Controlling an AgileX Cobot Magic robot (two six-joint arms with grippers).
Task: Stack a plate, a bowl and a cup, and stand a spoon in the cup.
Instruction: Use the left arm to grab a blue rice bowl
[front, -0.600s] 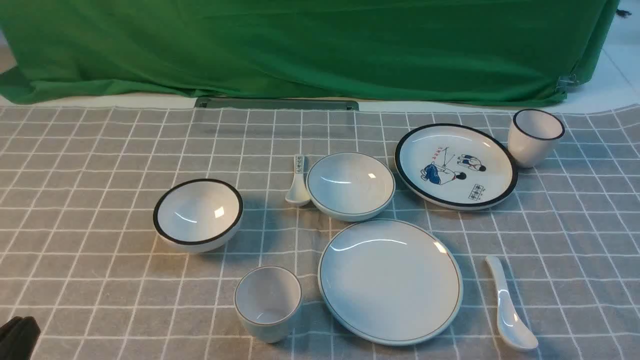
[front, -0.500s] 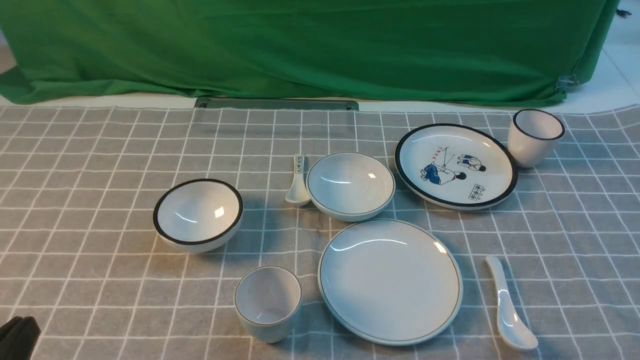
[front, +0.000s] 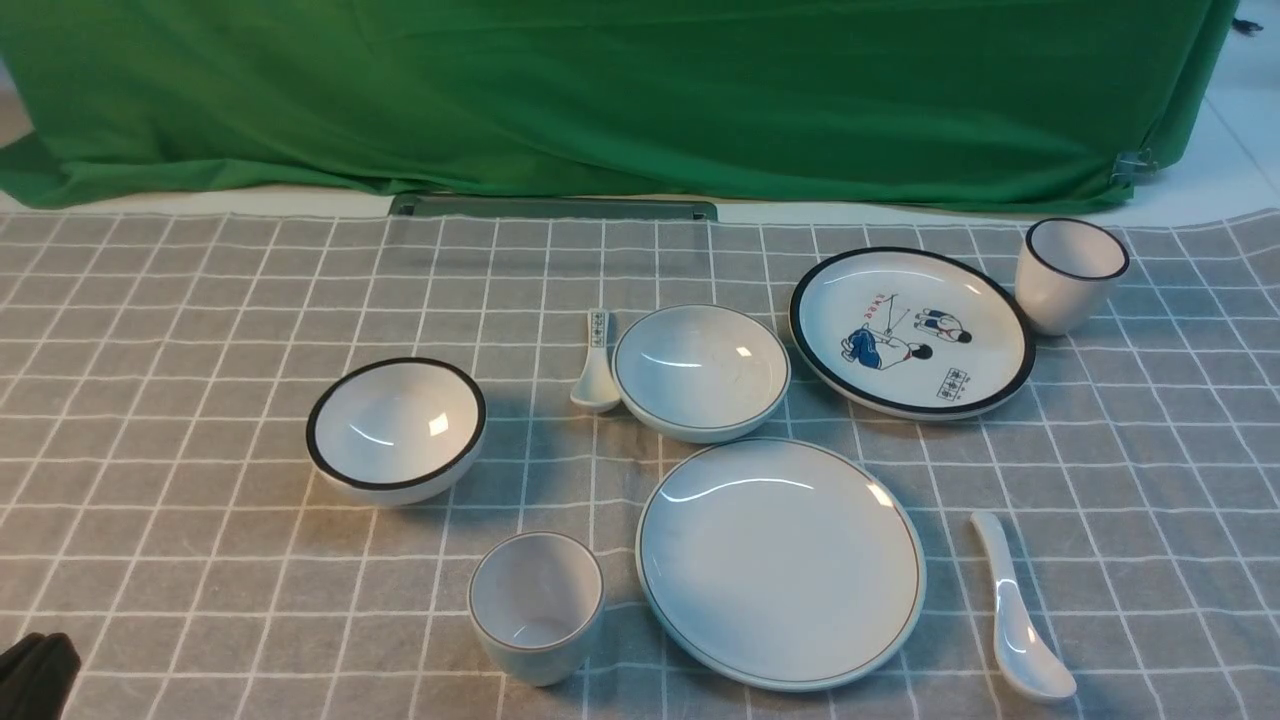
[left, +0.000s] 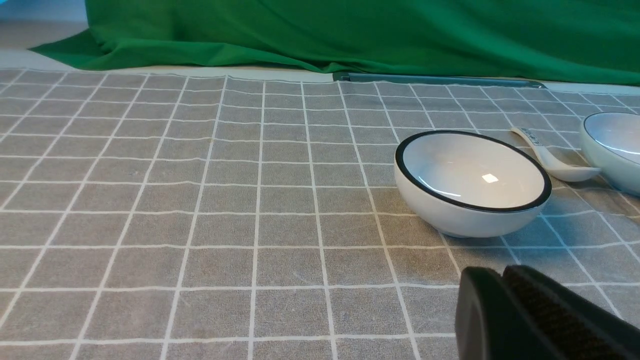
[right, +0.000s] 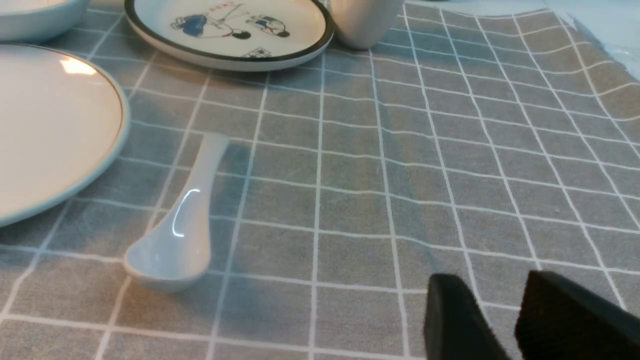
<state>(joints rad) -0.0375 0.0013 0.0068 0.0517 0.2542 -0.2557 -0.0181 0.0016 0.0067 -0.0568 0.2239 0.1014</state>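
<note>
Over checked cloth (front: 180, 560) | left pincer (left: 502, 272) pressed together, empty | right pincer (right: 492, 282) parted, empty | both bodies cut off

Left gripper (front: 35, 675): only its black tip shows in the front view, at the 7 o'clock corner. Its wrist view shows the jaws pressed together, gripping nothing. Right gripper (right: 492, 287): outside the front view. Its wrist view shows two black fingers (right: 450, 315) parted, with the gap empty.
</note>
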